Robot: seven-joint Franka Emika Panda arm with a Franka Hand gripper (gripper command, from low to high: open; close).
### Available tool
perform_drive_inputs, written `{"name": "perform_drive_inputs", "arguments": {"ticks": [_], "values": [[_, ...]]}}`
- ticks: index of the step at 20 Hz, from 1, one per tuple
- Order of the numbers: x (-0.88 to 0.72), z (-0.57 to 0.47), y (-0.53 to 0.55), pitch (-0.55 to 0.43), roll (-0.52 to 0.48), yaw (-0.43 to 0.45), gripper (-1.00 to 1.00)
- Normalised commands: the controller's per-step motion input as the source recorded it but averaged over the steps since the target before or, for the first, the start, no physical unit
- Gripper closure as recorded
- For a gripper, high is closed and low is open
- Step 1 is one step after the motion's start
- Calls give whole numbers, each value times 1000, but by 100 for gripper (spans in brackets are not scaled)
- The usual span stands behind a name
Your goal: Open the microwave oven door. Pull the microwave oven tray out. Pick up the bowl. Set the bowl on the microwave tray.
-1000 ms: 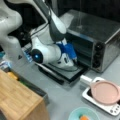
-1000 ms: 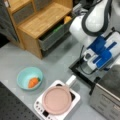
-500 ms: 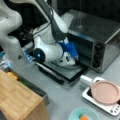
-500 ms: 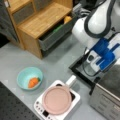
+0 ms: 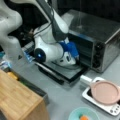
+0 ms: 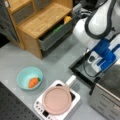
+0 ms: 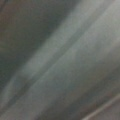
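The microwave oven door (image 5: 63, 71) is already open. It lies flat in front of the microwave oven (image 5: 100, 42), so that step is done. My claw (image 5: 71, 58) is low at the mouth of the oven, just above the open door. In a front view my claw (image 6: 96, 61) sits at the oven's edge too. I cannot tell if my claw is spread or pinching something, and I cannot see the tray. My wrist view shows only grey streaks.

The bowl (image 6: 29, 78) rests on the grey surface (image 6: 15, 57), well apart from the oven, with a small orange thing (image 6: 33, 82) inside. Nobody has picked it up yet. A pink pan (image 6: 57, 99) sits on a white appliance (image 6: 40, 108) between the bowl and the oven.
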Motion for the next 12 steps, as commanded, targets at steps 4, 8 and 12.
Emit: {"name": "perform_drive_inputs", "arguments": {"ticks": [4, 8, 12], "values": [[110, -152, 36, -96, 173, -53, 100], [100, -141, 70, -90, 174, -61, 100], [88, -130, 67, -85, 147, -69, 100]]}}
